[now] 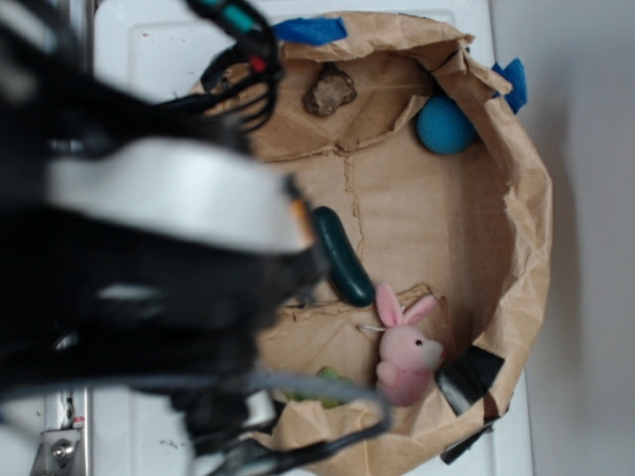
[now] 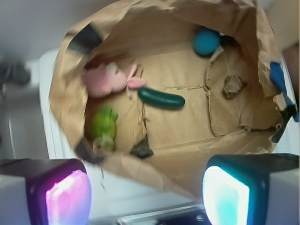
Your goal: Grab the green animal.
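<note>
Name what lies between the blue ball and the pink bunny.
The dark green cucumber lies between the blue ball and pink bunny, clearest in the wrist view.

White counter [image 1: 149,45] carries crumpled brown paper bag [image 1: 516,198], rim rolled.

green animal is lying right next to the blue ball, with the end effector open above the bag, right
Not quite. The wrist view shows the green animal beside the pink bunny; the blue ball is at the bag's far side. The end effector is open above the bag.
</note>
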